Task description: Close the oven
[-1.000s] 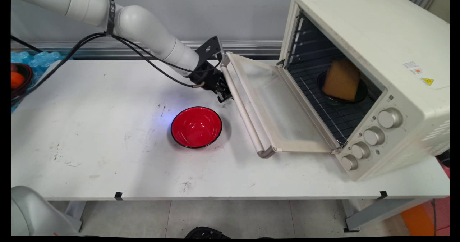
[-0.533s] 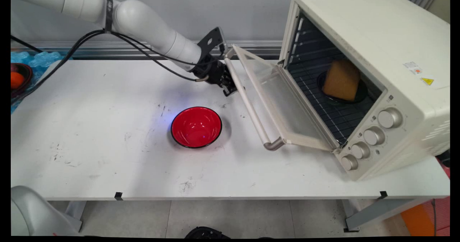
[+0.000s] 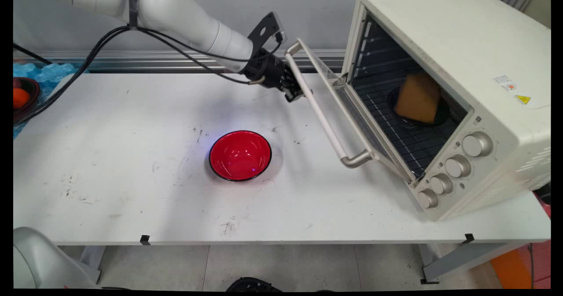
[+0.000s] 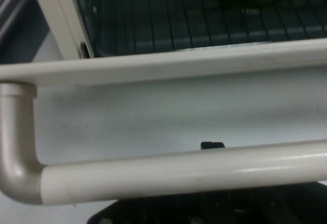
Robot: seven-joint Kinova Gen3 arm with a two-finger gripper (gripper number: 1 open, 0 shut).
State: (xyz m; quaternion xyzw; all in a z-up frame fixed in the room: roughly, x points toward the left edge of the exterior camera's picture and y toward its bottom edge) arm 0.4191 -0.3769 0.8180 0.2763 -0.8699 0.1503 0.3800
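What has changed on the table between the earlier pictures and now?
The gripper has moved up and to the right, staying at the door handle, and has swung the oven door from nearly flat to about half shut. The toaster oven, the plate with bread on its rack and the red bowl have stayed as they were.

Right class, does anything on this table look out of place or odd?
The toaster oven sits askew to the table edge, its door half open, with the gripper at the door's handle. Nothing looks spilled or damaged.
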